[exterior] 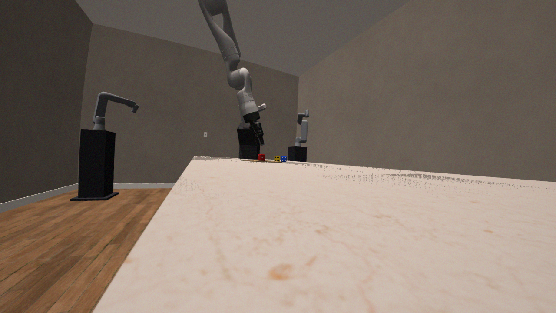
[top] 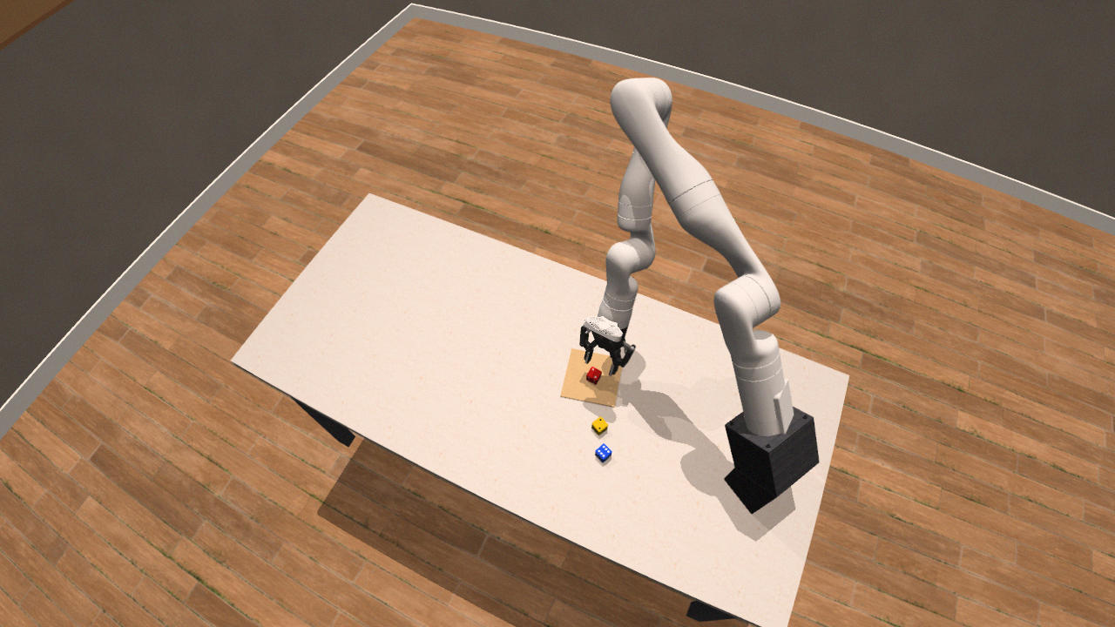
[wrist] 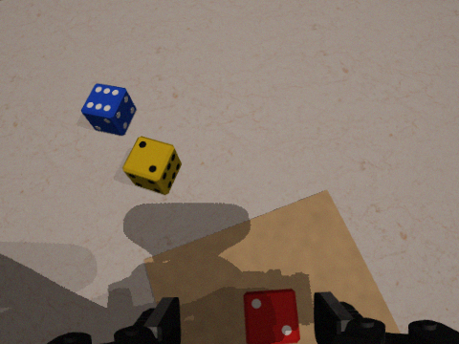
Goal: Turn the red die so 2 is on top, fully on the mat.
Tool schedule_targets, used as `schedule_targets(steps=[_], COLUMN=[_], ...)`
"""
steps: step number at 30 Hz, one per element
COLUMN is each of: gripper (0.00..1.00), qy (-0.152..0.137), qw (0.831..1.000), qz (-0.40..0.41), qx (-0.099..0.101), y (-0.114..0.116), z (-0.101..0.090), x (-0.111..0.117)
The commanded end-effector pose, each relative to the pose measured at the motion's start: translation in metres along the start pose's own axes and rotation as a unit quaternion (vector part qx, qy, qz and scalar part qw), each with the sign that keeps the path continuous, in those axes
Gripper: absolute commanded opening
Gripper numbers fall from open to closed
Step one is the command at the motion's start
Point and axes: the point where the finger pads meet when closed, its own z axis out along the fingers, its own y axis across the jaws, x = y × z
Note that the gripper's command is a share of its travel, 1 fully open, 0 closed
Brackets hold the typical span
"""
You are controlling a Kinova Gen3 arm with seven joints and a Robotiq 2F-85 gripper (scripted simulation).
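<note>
With the end effector (wrist: 245, 325) spread apart and empty astride the red die (wrist: 272, 317), the die could be knocked off the mat (wrist: 319, 243) if one finger (wrist: 164, 320) is brought down off-centre.

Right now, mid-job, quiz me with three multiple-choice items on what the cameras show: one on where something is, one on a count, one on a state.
1. Where is the red die?
A. on the mat
B. on bare table beside the blue die
C. stacked on the yellow die

2. How many pips show on the yellow die's top face?
A. six
B. two
C. four

3. What state is the gripper in?
A. shut on the red die
B. shut on nothing
C. open, a finger on each side of the red die

Answers:
1 A: the wrist view shows tan mat around the red die.
2 B: two black pips, at opposite corners.
3 C: gaps show between the die and both fingers.
</note>
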Motion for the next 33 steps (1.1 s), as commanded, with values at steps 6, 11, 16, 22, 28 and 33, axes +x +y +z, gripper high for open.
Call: schedule_targets(steps=[6, 11, 16, 22, 28, 33], gripper=[0.67, 0.67, 0.67, 0.67, 0.67, 0.67], qy=[-0.028, -0.045, -0.053, -0.064, -0.069, -0.069], qw=[1.0, 0.999, 0.998, 0.998, 0.997, 0.997], qz=[-0.012, -0.012, -0.012, -0.012, -0.011, -0.011], qx=[-0.005, -0.01, -0.013, -0.018, -0.02, -0.02], y=[0.0042, 0.0066, 0.008, 0.0103, 0.0113, 0.0115], z=[-0.0025, -0.005, -0.0065, -0.0091, -0.0102, -0.0104], x=[0.0077, 0.0066, 0.006, 0.0052, 0.0048, 0.0047])
